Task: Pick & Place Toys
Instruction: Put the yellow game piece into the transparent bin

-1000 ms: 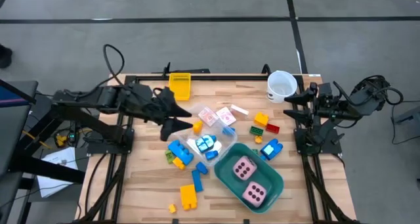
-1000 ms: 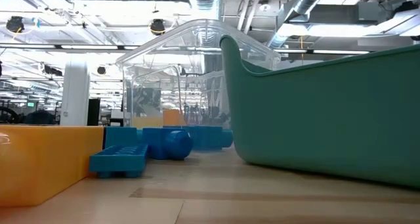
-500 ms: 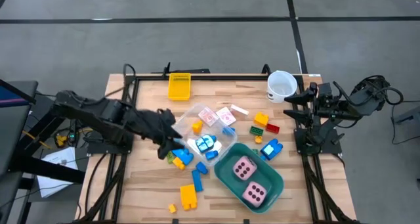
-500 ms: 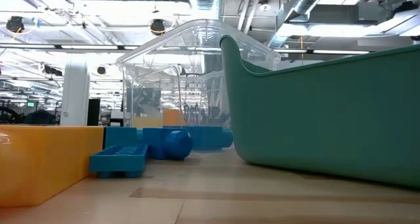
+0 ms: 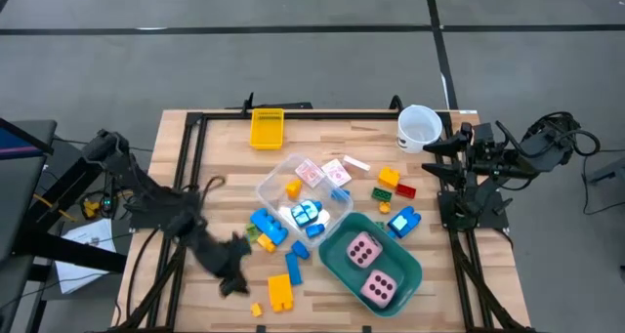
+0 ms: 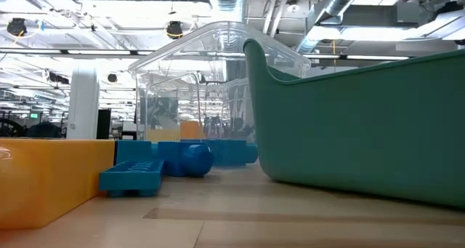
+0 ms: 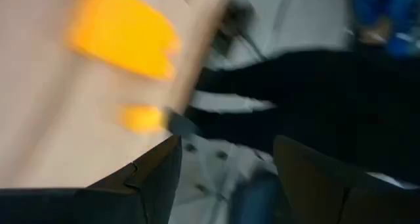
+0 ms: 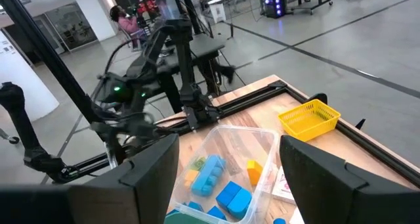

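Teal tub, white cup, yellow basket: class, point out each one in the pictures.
teal tub (image 5: pixel 405 268): high view, its rim on the right.
white cup (image 5: pixel 419 127): high view, its inside.
yellow basket (image 5: pixel 267 129): high view, its middle.

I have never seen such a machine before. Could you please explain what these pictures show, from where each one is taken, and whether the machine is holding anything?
This is a robot with two dark arms at a wooden table. The high view looks straight down. The left gripper hangs near the table's front edge, by a yellow brick; nothing shows in it. The right gripper waits at the right edge, open and empty. On the table lie a teal tub holding two pink dice, a clear container with bricks, a yellow basket and a white cup. The low view looks across the tabletop. Each wrist view looks forward from its arm; the left one is blurred.
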